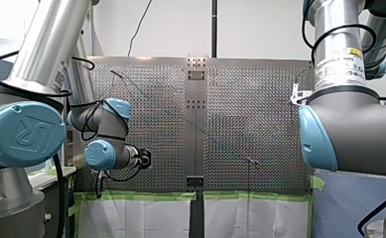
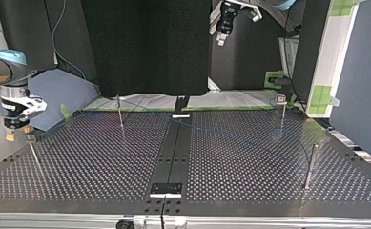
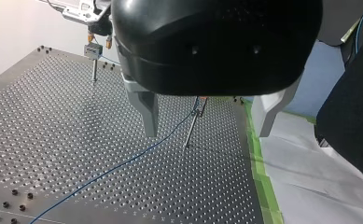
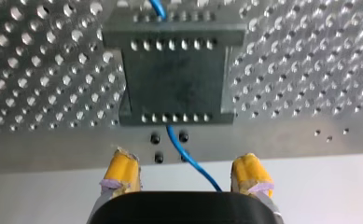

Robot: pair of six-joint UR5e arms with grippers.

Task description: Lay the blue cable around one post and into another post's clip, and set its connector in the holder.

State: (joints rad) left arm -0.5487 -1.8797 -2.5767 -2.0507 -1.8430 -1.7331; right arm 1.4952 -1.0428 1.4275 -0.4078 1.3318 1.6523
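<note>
The thin blue cable lies across the perforated table and runs up to a slim post with a clip on top, just ahead of my left gripper. That gripper hangs above the table with its metal fingers open and empty. In the right wrist view the cable passes through a dark block and runs out between the yellow pads. My right gripper is open just above that block and holds nothing. It hovers over the clip-topped post at the top view's left.
More thin posts stand on the table: one at the back left, one with a clip at the back right, one at the right. Green tape marks the table's edge by white sheeting.
</note>
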